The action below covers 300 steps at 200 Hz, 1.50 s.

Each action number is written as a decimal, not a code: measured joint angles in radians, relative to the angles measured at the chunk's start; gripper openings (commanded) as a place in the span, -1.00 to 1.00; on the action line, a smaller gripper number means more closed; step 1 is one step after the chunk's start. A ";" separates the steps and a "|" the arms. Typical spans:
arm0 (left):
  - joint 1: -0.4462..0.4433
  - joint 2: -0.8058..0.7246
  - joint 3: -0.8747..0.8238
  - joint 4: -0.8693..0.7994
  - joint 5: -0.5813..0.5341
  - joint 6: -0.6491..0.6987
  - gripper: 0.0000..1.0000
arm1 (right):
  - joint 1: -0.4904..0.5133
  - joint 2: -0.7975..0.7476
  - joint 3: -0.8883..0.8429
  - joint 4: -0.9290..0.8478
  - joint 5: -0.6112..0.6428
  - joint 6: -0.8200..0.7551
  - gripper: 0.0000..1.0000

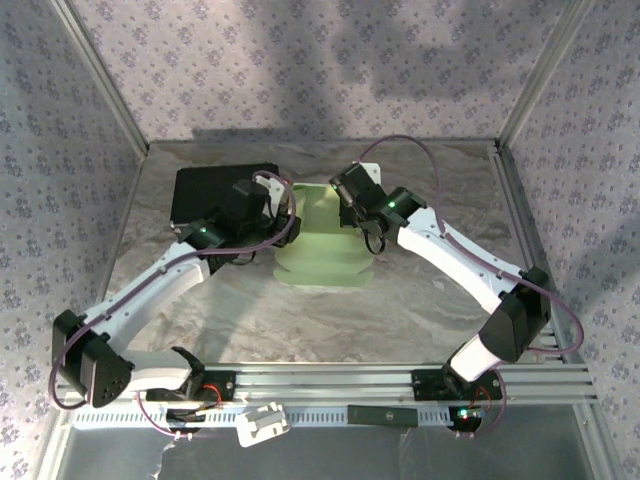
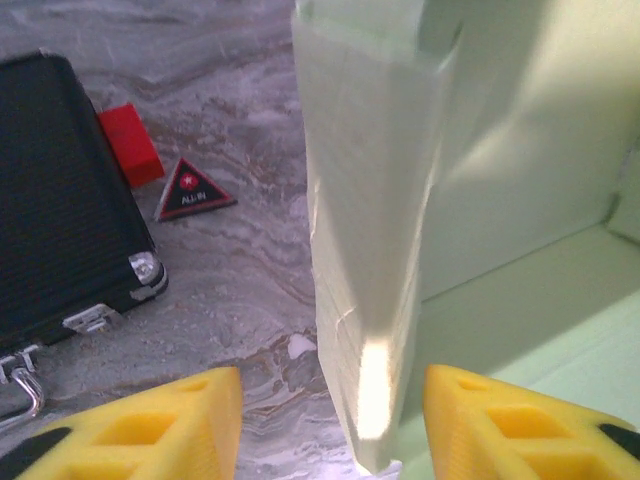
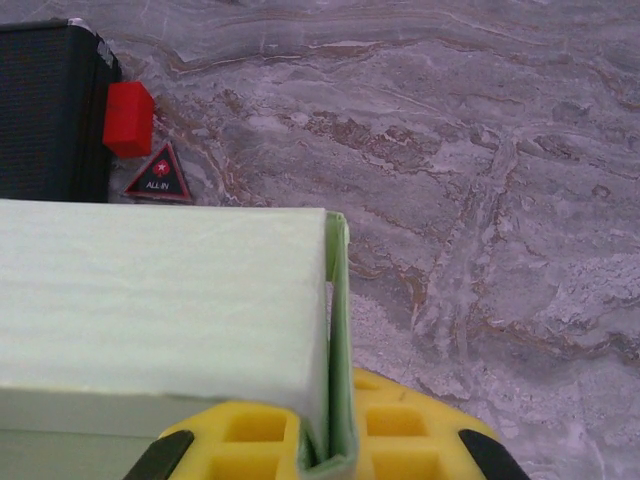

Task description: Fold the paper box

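Note:
The paper box [image 1: 325, 235] is pale yellow-green thin cardboard, partly folded, lying mid-table between both arms. In the left wrist view a raised side wall of the paper box [image 2: 375, 260] stands between the yellow fingers. My left gripper [image 2: 332, 420] is open, with gaps on both sides of that wall. My right gripper [image 3: 330, 440] is shut on the paper box [image 3: 160, 300], pinching a doubled wall edge between its yellow pads. From above, the left gripper [image 1: 282, 228] sits at the box's left side and the right gripper [image 1: 350, 205] at its far right corner.
A black rectangular case [image 1: 215, 195] lies at the back left, close to the left wrist. A red block [image 3: 128, 118] and a small black-red triangle [image 3: 158, 180] lie on the marbled table beside the case. Patterned walls enclose the table.

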 measured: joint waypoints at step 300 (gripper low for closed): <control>-0.173 0.183 0.100 0.061 -0.540 0.019 -0.51 | 0.011 0.003 0.024 -0.008 0.008 0.018 -1.00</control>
